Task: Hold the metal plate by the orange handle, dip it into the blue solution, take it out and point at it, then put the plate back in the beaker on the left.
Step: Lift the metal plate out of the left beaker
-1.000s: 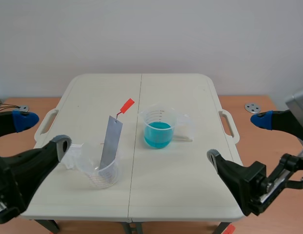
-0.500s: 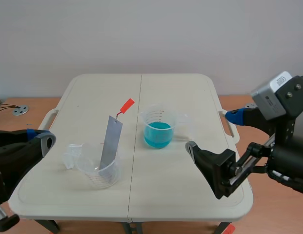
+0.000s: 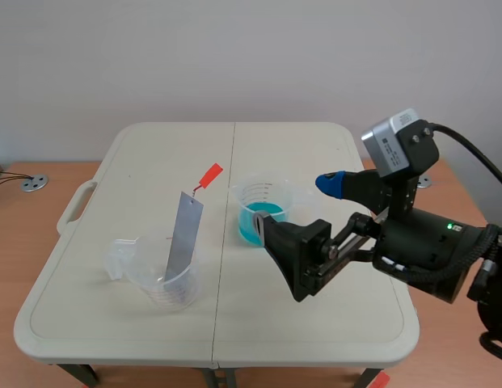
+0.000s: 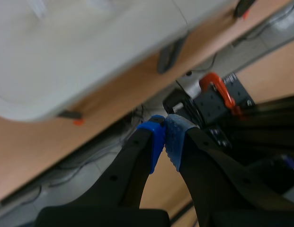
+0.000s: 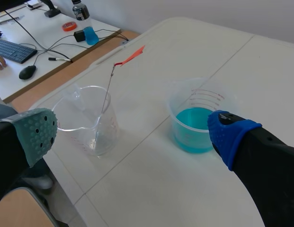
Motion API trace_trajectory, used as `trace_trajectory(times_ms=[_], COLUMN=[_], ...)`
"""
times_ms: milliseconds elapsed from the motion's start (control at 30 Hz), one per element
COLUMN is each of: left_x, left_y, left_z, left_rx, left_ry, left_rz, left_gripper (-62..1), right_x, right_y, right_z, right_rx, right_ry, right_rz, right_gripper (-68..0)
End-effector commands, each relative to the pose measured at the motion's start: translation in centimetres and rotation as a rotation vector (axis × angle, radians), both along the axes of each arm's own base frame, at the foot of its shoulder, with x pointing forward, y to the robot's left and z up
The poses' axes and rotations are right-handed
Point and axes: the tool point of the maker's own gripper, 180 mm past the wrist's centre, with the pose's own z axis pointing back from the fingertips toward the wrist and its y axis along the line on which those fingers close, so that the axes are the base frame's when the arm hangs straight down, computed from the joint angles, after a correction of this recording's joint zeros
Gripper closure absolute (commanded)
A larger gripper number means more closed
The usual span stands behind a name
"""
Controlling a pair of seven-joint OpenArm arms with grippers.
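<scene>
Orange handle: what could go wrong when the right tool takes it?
1. The open right tool is close to the beaker of blue solution; in passing, it could knock the beaker and spill.
2. The orange handle is small; a poor pinch could tip the metal plate leaning in the clear beaker.

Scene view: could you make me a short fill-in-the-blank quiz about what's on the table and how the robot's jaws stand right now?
The liquid in the beaker by the right arm is ____.
The plate, with its ____ handle, leans in the empty beaker.
On the right arm the jaws stand ____.
On the left arm the jaws are ____.
Missing words: blue, orange, open, shut.
</scene>
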Motion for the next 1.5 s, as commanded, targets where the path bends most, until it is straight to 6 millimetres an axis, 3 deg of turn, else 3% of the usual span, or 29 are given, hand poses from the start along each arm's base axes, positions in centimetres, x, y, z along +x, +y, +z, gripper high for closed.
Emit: trace_trajectory(times_ms=[0, 233, 633, 1000, 1233, 1467], left_x=[-0.7, -4.2, -5.6, -7.2, -8.0, -9.2], left_y=[-0.1, 0.2, 1.9, 3.7, 4.8, 5.3], left_z=[-0.1, -1.1, -3.0, -5.1, -7.7, -8.4], left_rx=[-0.006, 0.021, 0.040, 0.035, 0.058, 0.068], left_ry=[0.023, 0.146, 0.190, 0.212, 0.262, 0.298], left_rz=[0.004, 0.000, 0.038, 0.087, 0.110, 0.118], left_gripper=[-2.8, -2.8, -2.7, -2.7, -2.7, -2.7], right_x=[0.8, 2.4, 4.7, 5.2, 5.6, 6.5], right_y=[0.3, 2.0, 4.6, 8.4, 9.2, 10.3], right_z=[1.2, 1.1, 0.9, 1.1, 0.3, -0.7], right_rx=[0.024, 0.079, 0.115, 0.149, 0.207, 0.232], right_ry=[-0.034, -0.006, 0.028, 0.102, 0.173, 0.220], right_rz=[0.000, 0.017, 0.046, 0.119, 0.103, 0.095], right_gripper=[-66.3, -66.3, -66.3, -66.3, -66.3, -66.3])
